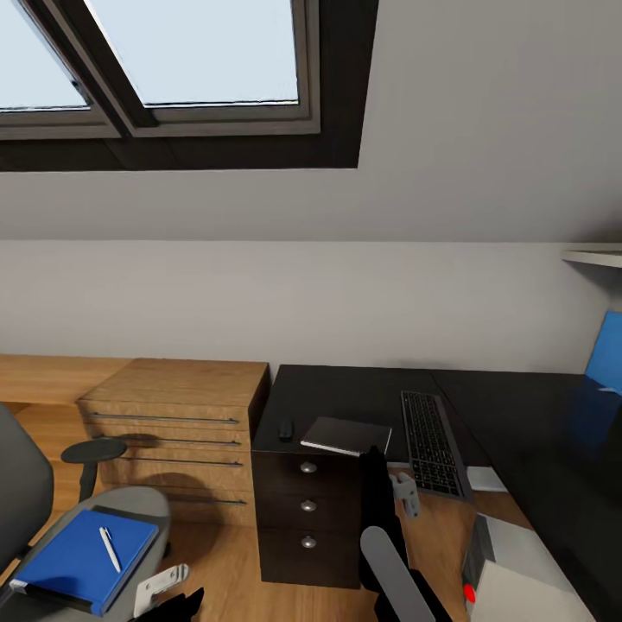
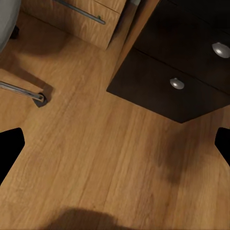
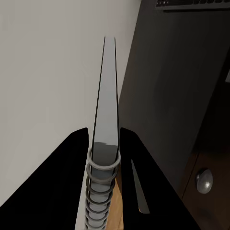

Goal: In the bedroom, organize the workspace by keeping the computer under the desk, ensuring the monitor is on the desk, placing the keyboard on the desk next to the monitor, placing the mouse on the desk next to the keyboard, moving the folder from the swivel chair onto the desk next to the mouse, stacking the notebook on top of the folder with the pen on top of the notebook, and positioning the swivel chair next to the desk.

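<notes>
Lower left: swivel chair [image 1: 52,527] w/ blue folder [image 1: 82,553] on seat, pen [image 1: 110,549] lying on folder. Left gripper [image 2: 115,148] spread wide over bare wood floor [image 2: 96,158]. Mid frame: oak drawer unit [image 1: 173,432], then dark desk [image 1: 345,397] w/ mouse [image 1: 285,429]. Right gripper [image 3: 104,143] clamped on notebook [image 1: 345,435] at spiral edge. Keyboard [image 1: 430,442] just right. Blue monitor [image 1: 605,350] cut off at right edge.

The black desk [image 1: 345,389] carries the keyboard [image 1: 430,443] and mouse [image 1: 285,429].
</notes>
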Robot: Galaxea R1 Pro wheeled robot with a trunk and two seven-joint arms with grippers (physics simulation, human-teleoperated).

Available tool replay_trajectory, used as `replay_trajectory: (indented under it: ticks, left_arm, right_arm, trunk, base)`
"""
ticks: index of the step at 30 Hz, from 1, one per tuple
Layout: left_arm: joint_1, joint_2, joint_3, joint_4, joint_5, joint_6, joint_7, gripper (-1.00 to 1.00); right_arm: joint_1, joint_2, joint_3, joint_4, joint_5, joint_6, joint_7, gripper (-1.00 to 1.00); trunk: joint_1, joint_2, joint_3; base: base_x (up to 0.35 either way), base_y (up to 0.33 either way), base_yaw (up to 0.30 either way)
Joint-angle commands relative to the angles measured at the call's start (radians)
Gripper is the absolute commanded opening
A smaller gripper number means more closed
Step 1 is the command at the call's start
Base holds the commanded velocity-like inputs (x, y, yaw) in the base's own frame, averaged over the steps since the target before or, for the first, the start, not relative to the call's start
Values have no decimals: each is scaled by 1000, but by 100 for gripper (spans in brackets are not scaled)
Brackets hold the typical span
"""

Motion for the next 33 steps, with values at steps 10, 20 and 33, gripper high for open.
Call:
replay_trajectory:
  ticks: [10, 20, 33]
  left_arm:
    - [0, 1, -1, -2, 11, 2, 11, 100]
    - [0, 1, -2, -2, 11, 2, 11, 100]
    - [0, 1, -2, 0, 11, 2, 11, 100]
  right_arm:
    - [-1, 0, -11, 0, -4, -7, 1, -100]
    - [-1, 0, -42, 14, -6, -26, 2, -100]
    - [-1, 0, -45, 18, -7, -30, 2, -100]
  trunk:
    - [0, -1, -1]
    - [0, -1, -1]
    - [0, -1, -1]
  base:
    - [0, 0, 0]
    - [0, 0, 0]
    - [99, 0, 0]
